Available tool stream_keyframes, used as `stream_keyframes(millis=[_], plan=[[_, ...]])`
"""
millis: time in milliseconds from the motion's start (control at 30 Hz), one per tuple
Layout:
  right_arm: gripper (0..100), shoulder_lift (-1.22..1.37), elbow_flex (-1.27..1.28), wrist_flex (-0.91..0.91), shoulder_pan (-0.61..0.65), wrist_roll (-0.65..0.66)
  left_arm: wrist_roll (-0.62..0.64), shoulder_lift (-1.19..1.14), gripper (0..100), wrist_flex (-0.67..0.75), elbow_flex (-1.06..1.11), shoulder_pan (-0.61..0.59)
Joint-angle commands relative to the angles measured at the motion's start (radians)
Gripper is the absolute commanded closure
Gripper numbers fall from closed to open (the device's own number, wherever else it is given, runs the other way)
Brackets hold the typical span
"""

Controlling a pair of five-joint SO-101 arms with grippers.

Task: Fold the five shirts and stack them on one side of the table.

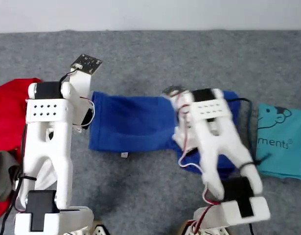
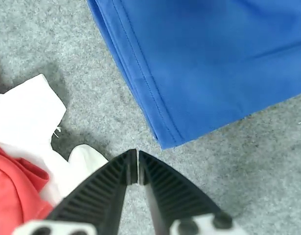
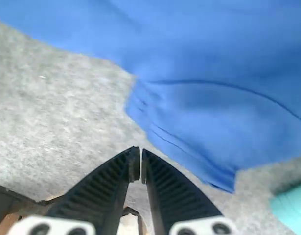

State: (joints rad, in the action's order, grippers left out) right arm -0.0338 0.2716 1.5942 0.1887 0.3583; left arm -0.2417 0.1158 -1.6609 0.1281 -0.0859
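Dark lettering (image 1: 273, 143), seemingly the tail of a longer word, stands on the teal shirt (image 1: 287, 164).

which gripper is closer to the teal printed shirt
Right. The right gripper is by the blue fabric shirt, at its end beside the teal printed shirt; the left gripper is at the opposite end.

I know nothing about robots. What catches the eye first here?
A blue shirt lies spread on the grey table, between a red shirt and a teal shirt. The left gripper and right gripper hang shut and empty by its edges.
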Motion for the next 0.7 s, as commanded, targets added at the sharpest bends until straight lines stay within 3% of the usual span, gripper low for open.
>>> stream_keyframes(millis=[0, 133, 433, 667], plan=[[98.5, -0.048, -0.014, 0.013, -0.091, 0.057, -0.003, 0.06, 98, -0.008, -0.044, 0.0], [98.5, 0.056, 0.048, -0.042, -0.094, 0.058, -0.002, 0.06, 98, -0.008, -0.044, 0.002], [98.5, 0.209, 0.106, -0.2, 0.079, -0.048, -0.002, 0.06, 98, -0.021, -0.044, -0.005], [98.5, 0.093, 0.072, -0.094, 0.012, -0.04, -0.002, 0.06, 98, -0.029, -0.044, 0.0]])
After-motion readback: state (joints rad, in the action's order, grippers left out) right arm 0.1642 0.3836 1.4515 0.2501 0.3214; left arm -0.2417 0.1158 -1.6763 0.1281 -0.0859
